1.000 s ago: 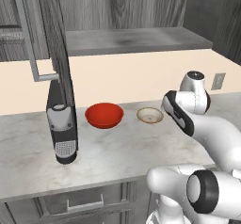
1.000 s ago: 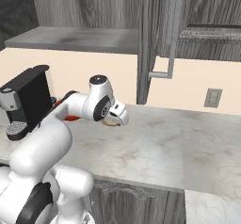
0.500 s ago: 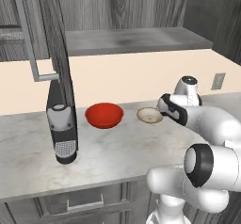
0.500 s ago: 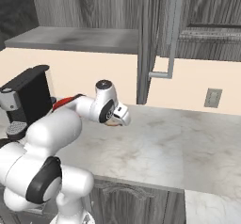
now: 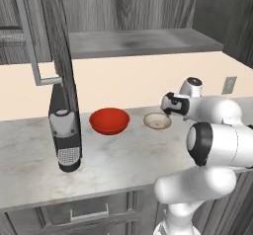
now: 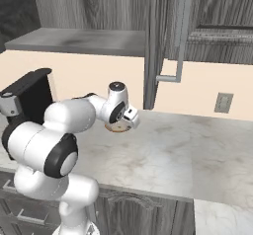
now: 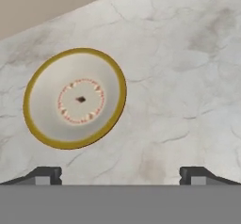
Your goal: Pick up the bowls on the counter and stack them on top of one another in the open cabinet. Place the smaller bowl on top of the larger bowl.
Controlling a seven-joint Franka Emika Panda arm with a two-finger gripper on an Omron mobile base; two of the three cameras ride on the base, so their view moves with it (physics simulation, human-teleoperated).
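Bowls sit side by side on the white-grey marble counter (image 5: pixel 123 160): we see the small shallow beige bowl (image 5: pixel 157 121) with its yellow rim just to the right of the big shiny red bowl (image 5: pixel 109 121). We hold our gripper (image 7: pixel 120 173) above the counter just right of the beige bowl, spread wide and holding nothing. A black coffee machine (image 5: pixel 64 135) stands left of the red bowl. Above is the grey wood cabinet's flat shelf (image 5: pixel 143 41).

Glossy red bowl (image 5: pixel 109 121), matt beige bowl (image 7: pixel 75 98), veined marble worktop (image 5: pixel 123 160), grey wood-grain cabinet (image 5: pixel 123 7), metal bar handle (image 5: pixel 29 41)
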